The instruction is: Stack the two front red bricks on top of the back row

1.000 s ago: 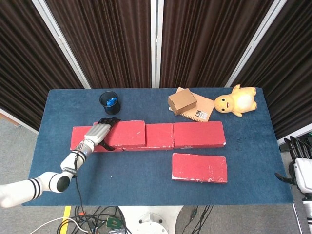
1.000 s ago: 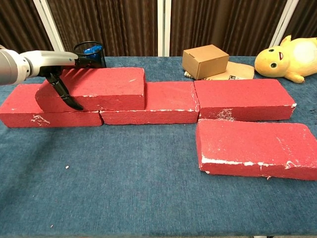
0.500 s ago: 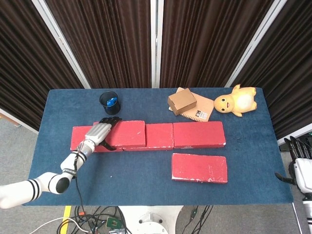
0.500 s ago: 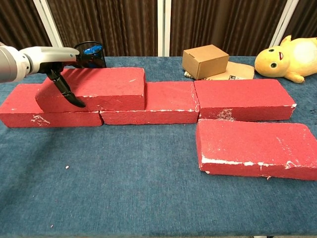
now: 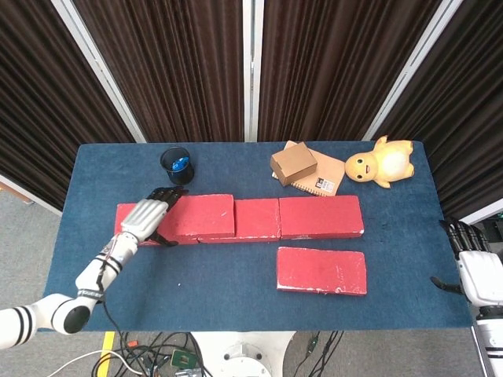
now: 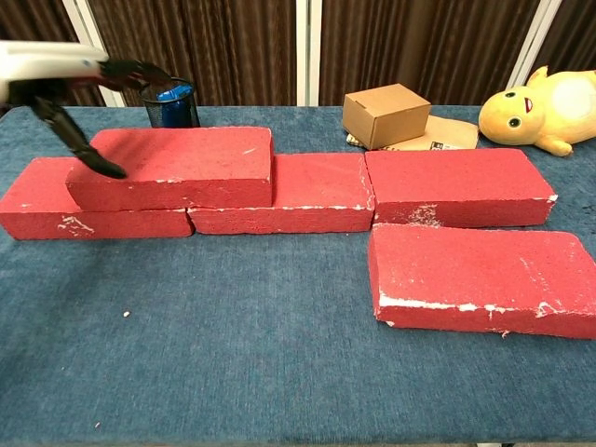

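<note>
- The left hand [image 6: 70, 98] has lifted off the stacked brick [image 6: 177, 168], fingers apart and holding nothing, thumb tip just by the brick's left end.
- A second ago that hand was still pressed against it; the brick has not budged since release.
- So brick one looks placed: it sits on the back row [image 6: 307, 194] toward the table's [image 6: 279, 354] left edge, straddling two lower bricks.
- The front brick [image 6: 475, 279] waits just in front of the row, right of the table's middle.
- The right hand [image 5: 470, 263] hangs off the table's right edge, fingers loosely apart, empty.
</note>
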### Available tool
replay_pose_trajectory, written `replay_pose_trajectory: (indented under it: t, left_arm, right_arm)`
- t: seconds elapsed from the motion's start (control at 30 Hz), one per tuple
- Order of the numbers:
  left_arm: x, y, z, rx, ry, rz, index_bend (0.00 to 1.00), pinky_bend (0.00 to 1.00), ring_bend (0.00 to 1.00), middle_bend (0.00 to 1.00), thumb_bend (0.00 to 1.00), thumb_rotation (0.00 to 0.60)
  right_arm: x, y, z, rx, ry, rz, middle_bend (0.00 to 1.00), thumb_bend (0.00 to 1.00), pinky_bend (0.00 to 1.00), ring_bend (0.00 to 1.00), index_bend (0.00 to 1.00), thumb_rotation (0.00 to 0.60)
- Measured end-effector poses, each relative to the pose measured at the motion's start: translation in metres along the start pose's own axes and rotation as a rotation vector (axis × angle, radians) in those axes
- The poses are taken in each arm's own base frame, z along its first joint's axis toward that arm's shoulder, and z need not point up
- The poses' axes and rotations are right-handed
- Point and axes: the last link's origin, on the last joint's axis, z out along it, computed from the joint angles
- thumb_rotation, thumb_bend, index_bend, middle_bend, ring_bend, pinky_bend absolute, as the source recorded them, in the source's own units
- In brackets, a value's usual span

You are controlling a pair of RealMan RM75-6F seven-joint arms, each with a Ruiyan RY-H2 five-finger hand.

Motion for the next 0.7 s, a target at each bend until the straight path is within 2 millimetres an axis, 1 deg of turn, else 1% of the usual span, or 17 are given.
replay_pose_trajectory:
  t: [0.03,0.13,0.27,0.33,0.37,0.47,0.57,0.7]
  left_arm:
    - [0.002,-0.001,-0.005,0.004,0.01,0.002,0.01,0.0,0.0,0.0,0.03,0.6]
    - [0.013,-0.012,-0.028,0.032,0.077,0.012,0.01,0.0,0.0,0.0,0.03,0.6]
    - [0.027,-0.034,-0.063,0.099,0.196,0.052,0.01,0.0,0.0,0.0,0.03,0.6]
    - [0.03,-0.046,-0.08,0.14,0.243,0.074,0.01,0.0,0.0,0.0,0.03,0.6]
    - [0.03,-0.054,-0.091,0.17,0.266,0.085,0.01,0.0,0.0,0.0,0.03,0.6]
    - [0.026,-0.073,-0.118,0.245,0.277,0.096,0.01,0.0,0.0,0.0,0.03,0.6]
    - [0.02,-0.089,-0.139,0.296,0.274,0.091,0.01,0.0,0.0,0.0,0.03,0.6]
    - [0.014,-0.103,-0.158,0.33,0.284,0.068,0.01,0.0,0.0,0.0,0.03,0.6]
  right_arm:
    - [0.0,-0.004,0.002,0.014,-0.006,-0.007,0.0,0.0,0.0,0.0,0.0,0.6]
    - [-0.004,-0.017,0.007,0.056,-0.041,-0.026,0.0,0.0,0.0,0.0,0.0,0.6]
    - [-0.017,-0.034,0.012,0.109,-0.119,-0.04,0.0,0.0,0.0,0.0,0.0,0.6]
    - [-0.023,-0.043,0.013,0.139,-0.157,-0.043,0.0,0.0,0.0,0.0,0.0,0.6]
    - [-0.027,-0.048,0.014,0.159,-0.18,-0.046,0.0,0.0,0.0,0.0,0.0,0.6]
    - [-0.035,-0.061,0.017,0.201,-0.233,-0.051,0.0,0.0,0.0,0.0,0.0,0.6]
    - [-0.043,-0.075,0.021,0.241,-0.277,-0.059,0.0,0.0,0.0,0.0,0.0,0.6]
    - [-0.054,-0.093,0.025,0.282,-0.329,-0.064,0.0,0.0,0.0,0.0,0.0,0.6]
